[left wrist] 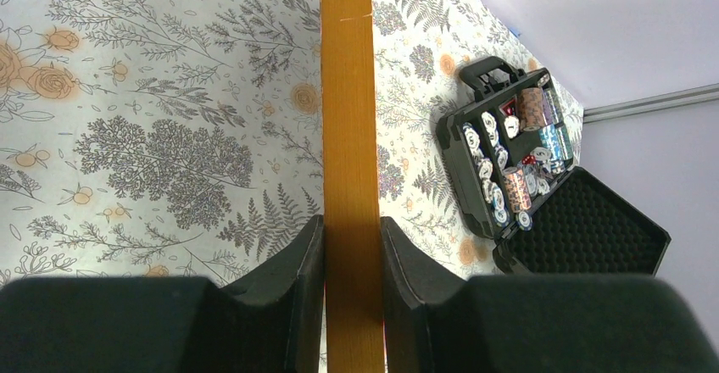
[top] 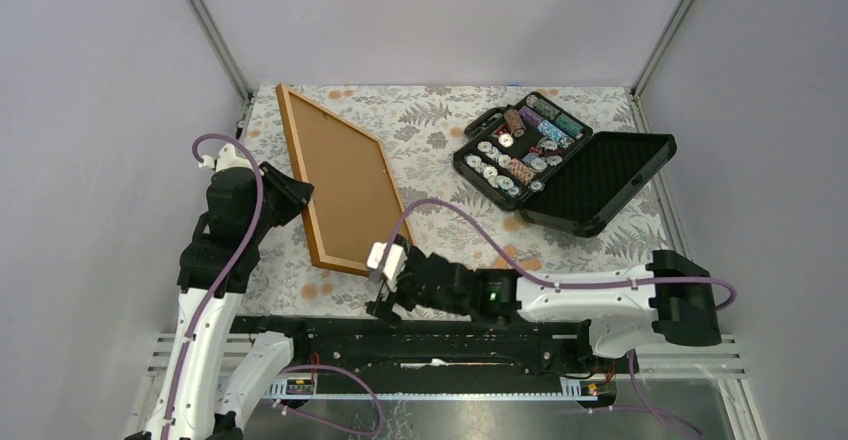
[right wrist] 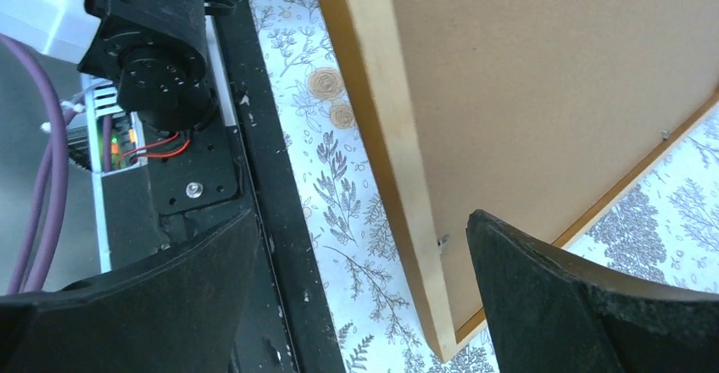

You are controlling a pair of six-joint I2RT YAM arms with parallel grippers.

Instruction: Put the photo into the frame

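The frame [top: 296,160], with a thin orange-tan wooden border, is tilted over the floral tablecloth, its plain brown backing [top: 342,180] facing up. My left gripper [top: 300,195] grips its left side. In the left wrist view both fingers [left wrist: 309,254] press against the frame's edge [left wrist: 348,93], and the left gripper [left wrist: 352,225] is shut on it. My right gripper [top: 385,285] is wide open at the frame's near corner. In the right wrist view, that gripper [right wrist: 363,214] straddles the border [right wrist: 398,161] without touching it. The photo is out of view.
An open black case [top: 520,150] with poker chips lies at the back right, its foam-lined lid [top: 600,185] spread toward the right; it also shows in the left wrist view [left wrist: 509,161]. The black mounting rail [top: 450,330] runs along the near edge.
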